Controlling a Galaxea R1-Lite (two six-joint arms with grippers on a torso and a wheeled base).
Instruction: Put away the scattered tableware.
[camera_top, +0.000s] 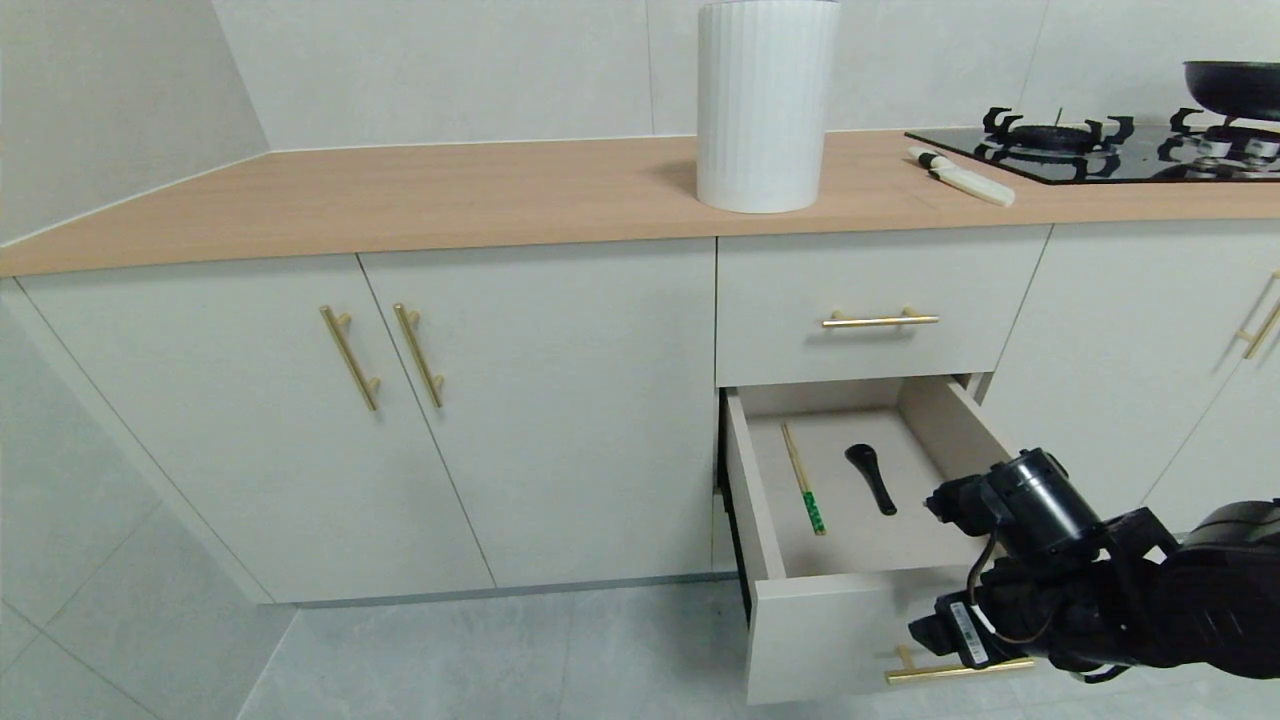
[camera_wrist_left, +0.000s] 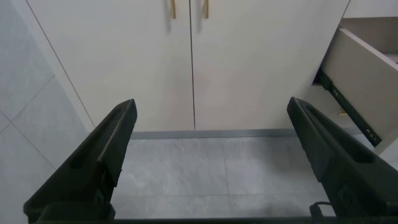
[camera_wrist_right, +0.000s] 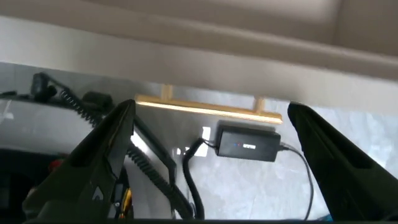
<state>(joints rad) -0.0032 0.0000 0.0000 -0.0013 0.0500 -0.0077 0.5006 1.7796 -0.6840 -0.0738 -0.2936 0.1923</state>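
Note:
The lower drawer (camera_top: 748, 480) stands pulled out of the cabinet. Inside it lie a pair of wooden chopsticks (camera_top: 803, 490) with green ends and a black spoon (camera_top: 872, 478), side by side. A white utensil (camera_top: 962, 177) with a dark band lies on the wooden countertop beside the stove. My right arm (camera_top: 1040, 560) hangs low in front of the drawer's front panel. My right gripper (camera_wrist_right: 211, 107) is open, and the drawer's gold handle (camera_wrist_right: 208, 109) runs just beyond its fingertips. My left gripper (camera_wrist_left: 211, 104) is open and holds nothing, facing the cabinet doors low above the floor.
A tall white ribbed container (camera_top: 766, 105) stands on the countertop (camera_top: 450, 195). A black gas stove (camera_top: 1090, 148) with a pan (camera_top: 1232, 85) sits at the far right. A shut drawer (camera_top: 870, 320) is above the open one; double doors (camera_top: 400, 400) are to its left.

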